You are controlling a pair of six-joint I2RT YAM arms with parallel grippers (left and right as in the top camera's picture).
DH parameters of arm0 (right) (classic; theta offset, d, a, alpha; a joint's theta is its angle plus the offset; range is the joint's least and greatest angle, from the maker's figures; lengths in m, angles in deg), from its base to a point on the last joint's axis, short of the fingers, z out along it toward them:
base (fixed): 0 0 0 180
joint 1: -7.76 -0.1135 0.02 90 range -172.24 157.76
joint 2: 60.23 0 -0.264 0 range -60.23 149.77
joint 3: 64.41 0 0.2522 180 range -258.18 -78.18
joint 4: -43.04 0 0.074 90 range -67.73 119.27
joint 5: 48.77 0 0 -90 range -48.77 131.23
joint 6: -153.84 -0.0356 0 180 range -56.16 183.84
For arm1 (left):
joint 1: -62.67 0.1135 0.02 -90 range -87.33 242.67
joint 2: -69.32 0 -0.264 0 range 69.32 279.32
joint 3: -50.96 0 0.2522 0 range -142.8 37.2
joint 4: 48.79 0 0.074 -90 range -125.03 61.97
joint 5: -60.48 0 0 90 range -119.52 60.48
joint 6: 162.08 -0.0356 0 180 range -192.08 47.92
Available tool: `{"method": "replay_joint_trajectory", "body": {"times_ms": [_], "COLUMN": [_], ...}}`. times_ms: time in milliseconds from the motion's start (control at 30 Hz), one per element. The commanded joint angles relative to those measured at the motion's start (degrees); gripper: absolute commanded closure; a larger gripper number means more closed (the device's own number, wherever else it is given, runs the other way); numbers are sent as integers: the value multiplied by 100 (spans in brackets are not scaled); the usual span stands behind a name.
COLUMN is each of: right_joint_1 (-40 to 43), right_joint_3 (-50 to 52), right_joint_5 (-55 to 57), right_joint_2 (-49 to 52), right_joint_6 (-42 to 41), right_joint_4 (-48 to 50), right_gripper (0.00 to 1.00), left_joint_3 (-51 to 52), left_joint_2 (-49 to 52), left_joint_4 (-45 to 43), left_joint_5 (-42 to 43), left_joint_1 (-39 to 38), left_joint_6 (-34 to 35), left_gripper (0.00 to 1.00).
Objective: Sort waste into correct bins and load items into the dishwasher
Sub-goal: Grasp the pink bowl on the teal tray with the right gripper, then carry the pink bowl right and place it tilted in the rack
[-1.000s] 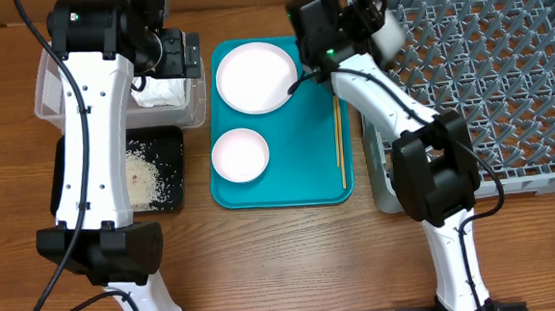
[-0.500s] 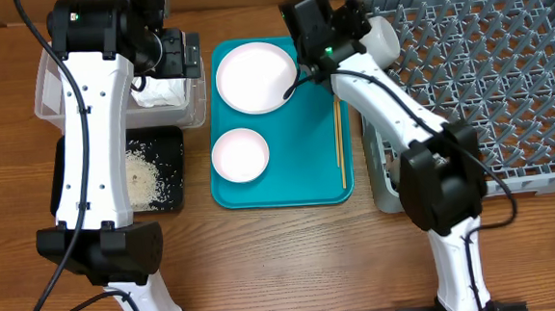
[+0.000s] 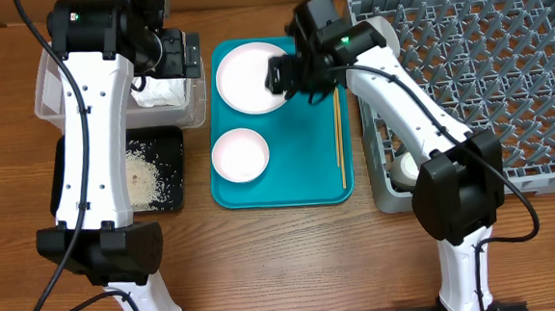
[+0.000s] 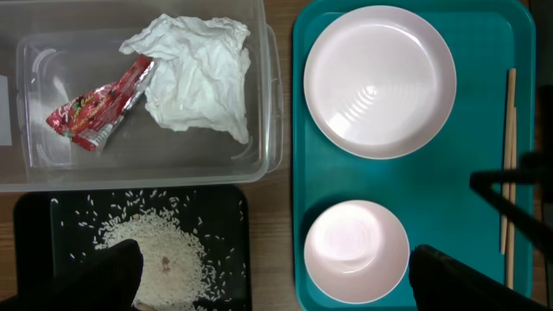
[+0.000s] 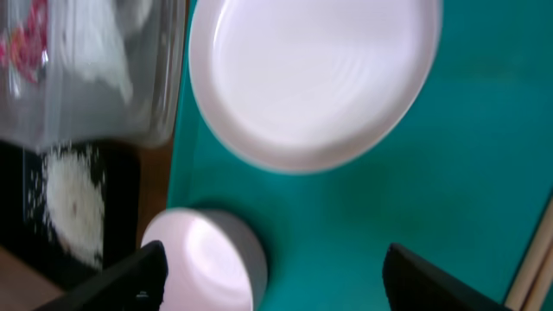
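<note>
My left gripper (image 4: 276, 281) is open and empty, high above the clear tub (image 3: 52, 102), and shows in the overhead view (image 3: 177, 54). The tub holds a crumpled white napkin (image 4: 199, 73) and a red sauce packet (image 4: 99, 108). Loose rice (image 4: 155, 255) lies in the black tray (image 4: 43, 216). My right gripper (image 5: 276, 281) is open and empty above the teal tray (image 3: 303, 173), by the right edge of the large plate (image 3: 248, 75). The bowl (image 3: 240, 155) and chopsticks (image 3: 339, 142) lie on the teal tray. A small white cup (image 3: 406, 170) sits in the near left corner of the grey rack (image 3: 485, 75).
The teal tray stands between the tub and black tray on the left and the rack on the right. Bare wooden table (image 3: 294, 261) lies along the front. The left arm's white links (image 3: 93, 138) cross the tub and the black tray.
My right gripper has swung left and down from the rack's left edge to above the teal tray by the large plate. The left arm has not moved.
</note>
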Motion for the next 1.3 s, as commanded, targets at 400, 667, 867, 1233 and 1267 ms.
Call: {"method": "replay_joint_trajectory", "body": {"times_ms": [400, 667, 867, 1233, 1267], "right_joint_1": [-883, -887, -616, 31, 15], "right_joint_3": [2059, 2037, 1641, 588, 588], "right_joint_5": [133, 149, 691, 5729, 6279], "right_joint_2": [-63, -20, -570, -3274, -3405], "right_joint_6": [-2081, -2181, -1882, -1480, -1325], "right_joint_4": [1108, 1075, 409, -949, -949], "right_gripper": [56, 96, 96, 96, 96], "left_joint_3": [-74, -74, -74, -74, -74], "left_joint_2": [-2, -2, -2, -2, -2], "left_joint_4": [-9, -9, -9, -9, -9], "left_joint_5": [-59, -59, -59, -59, -59], "left_joint_1": [-11, -11, -11, -11, -11], "left_joint_6": [101, 101, 103, 101, 101], "left_gripper": [0, 0, 0, 0, 0]}}
